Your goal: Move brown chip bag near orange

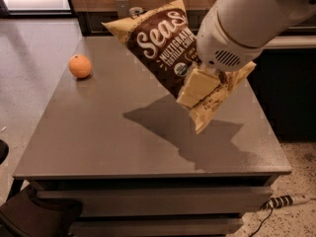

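Observation:
The brown chip bag [160, 46] hangs tilted in the air above the middle of the grey table [98, 132], its white script facing me and its pale lower end pointing down to the right. My gripper [200, 85] is shut on the bag's lower right part, under the white arm that comes in from the top right. The orange [80, 66] sits on the table near its left edge, well to the left of the bag and apart from it.
The top of a slim can [135, 11] shows behind the bag at the table's back edge. A dark cabinet [291, 83] stands right of the table. A power strip [286, 200] lies on the floor at the lower right.

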Controlling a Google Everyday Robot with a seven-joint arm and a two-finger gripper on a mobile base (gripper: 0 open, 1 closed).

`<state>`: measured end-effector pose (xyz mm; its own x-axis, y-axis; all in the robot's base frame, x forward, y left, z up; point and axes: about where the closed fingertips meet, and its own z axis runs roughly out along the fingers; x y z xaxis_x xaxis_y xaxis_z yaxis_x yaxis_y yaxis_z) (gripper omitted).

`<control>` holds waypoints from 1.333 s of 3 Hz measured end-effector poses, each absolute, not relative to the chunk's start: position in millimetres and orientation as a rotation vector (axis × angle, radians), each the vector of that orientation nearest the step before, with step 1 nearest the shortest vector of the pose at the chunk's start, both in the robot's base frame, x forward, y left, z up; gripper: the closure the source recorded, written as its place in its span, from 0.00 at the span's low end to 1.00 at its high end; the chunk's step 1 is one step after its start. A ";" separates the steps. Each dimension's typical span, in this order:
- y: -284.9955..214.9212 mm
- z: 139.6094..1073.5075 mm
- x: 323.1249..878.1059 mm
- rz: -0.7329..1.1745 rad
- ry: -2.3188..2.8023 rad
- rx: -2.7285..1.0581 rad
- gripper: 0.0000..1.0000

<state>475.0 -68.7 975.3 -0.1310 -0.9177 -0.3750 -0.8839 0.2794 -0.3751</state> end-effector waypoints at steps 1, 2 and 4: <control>-45.2 983.9 490.5 -0.110 1.962 -1.603 1.00; -41.4 985.7 500.2 -0.115 1.955 -1.615 1.00; -0.9 947.1 622.8 -0.180 1.972 -1.703 1.00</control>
<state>622.8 -0.9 947.1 -0.0710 -0.9521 -0.2976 -0.8825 0.1990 -0.4261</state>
